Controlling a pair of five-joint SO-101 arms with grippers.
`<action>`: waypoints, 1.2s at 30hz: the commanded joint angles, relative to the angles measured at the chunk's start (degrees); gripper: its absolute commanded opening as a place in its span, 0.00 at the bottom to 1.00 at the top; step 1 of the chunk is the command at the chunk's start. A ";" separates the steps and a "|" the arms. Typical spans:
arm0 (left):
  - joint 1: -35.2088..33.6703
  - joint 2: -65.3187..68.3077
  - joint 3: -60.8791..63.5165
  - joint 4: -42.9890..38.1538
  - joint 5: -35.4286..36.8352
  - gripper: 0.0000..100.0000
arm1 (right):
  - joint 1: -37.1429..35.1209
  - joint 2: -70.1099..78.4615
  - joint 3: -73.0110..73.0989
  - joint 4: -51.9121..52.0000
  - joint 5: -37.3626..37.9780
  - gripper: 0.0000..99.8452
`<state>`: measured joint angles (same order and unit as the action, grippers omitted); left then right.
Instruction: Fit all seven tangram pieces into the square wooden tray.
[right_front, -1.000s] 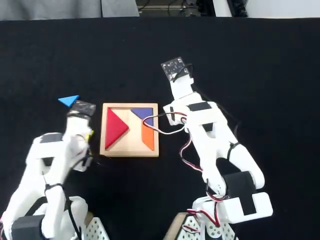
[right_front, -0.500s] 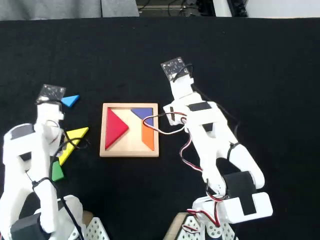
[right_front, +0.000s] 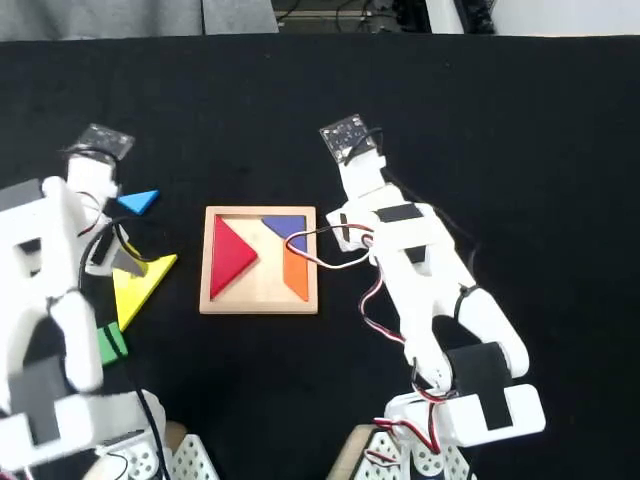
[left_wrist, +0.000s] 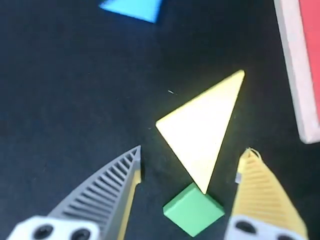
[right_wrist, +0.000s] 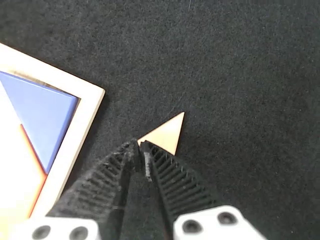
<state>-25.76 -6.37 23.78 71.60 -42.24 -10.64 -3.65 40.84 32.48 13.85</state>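
Tan triangle (right_wrist: 165, 134) beside right claw (right_wrist: 139, 145)

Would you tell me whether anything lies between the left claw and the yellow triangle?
Yes: the green square sits at the near tip of the yellow triangle, inside the open left claw. Between triangle and wooden tray, nothing visible.

Tray (right_front: 260, 302) with red triangle (right_front: 230, 255), indigo piece (right_front: 288, 230), orange piece (right_front: 296, 275); yellow triangle (right_front: 135, 285), green square (right_front: 112, 343), blue triangle (right_front: 138, 202) outside.

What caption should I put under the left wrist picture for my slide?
Open left gripper framing the yellow triangle, a green square at its tip.
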 joint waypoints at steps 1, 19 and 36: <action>0.84 8.53 -5.58 0.35 -2.20 0.31 | 0.62 -0.22 -0.13 -0.79 0.53 0.01; 0.66 15.03 -4.35 -8.70 -9.58 0.33 | -0.79 -0.13 -0.13 -1.14 0.62 0.01; 1.45 19.87 -4.62 -9.76 -8.53 0.38 | -1.76 4.09 -3.21 -0.70 0.62 0.01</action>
<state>-24.97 13.93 20.53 61.93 -51.30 -11.52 0.92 40.84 32.31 13.93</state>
